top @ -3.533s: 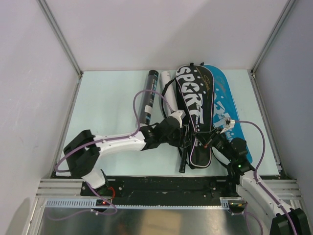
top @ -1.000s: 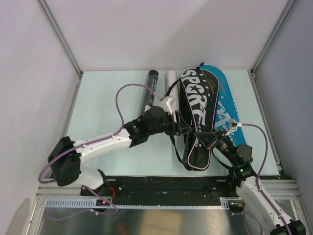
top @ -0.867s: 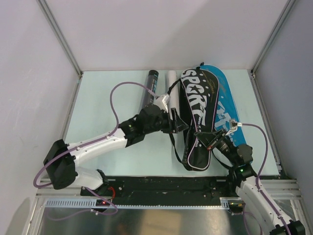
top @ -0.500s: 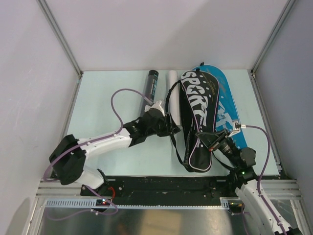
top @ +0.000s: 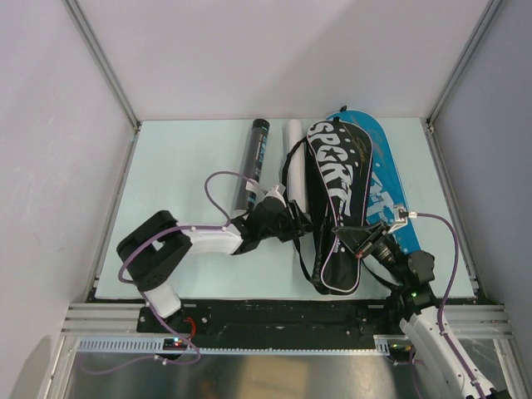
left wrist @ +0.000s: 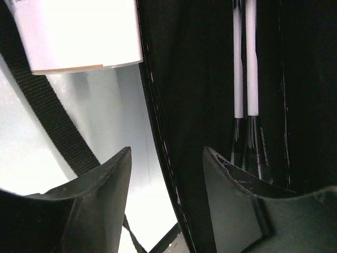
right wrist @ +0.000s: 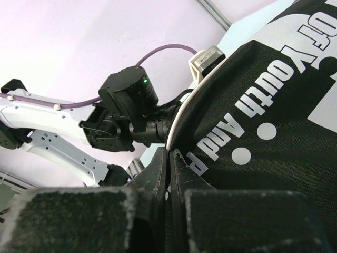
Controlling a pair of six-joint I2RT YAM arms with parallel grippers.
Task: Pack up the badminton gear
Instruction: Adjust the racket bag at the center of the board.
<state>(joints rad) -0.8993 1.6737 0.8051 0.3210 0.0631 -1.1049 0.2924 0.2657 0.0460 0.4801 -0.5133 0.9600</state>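
Observation:
The black racket bag point(top: 332, 179) with white "SPORT" lettering lies on its blue half point(top: 381, 162) at the table's right. My right gripper point(top: 349, 243) is shut on the bag's white-piped flap edge point(right wrist: 185, 113) and holds it lifted. My left gripper point(top: 309, 224) is open at the bag's left side, and the bag's edge point(left wrist: 158, 137) runs between its fingers point(left wrist: 231, 190) without being pinched. Two white racket shafts point(left wrist: 252, 63) show inside the bag. The long black tube point(top: 256, 162) lies left of the bag.
A white tube point(top: 293, 158) lies between the black tube and the bag, its end point(left wrist: 79, 31) close above my left gripper. The bag's black strap point(left wrist: 50, 121) loops over the pale table point(top: 174, 191). Metal frame posts and walls close in three sides.
The left gripper pulled back from the bag's opening, then returned to its edge, while the left elbow swung nearer. A black handle that stuck out of the bag's near end no longer shows.

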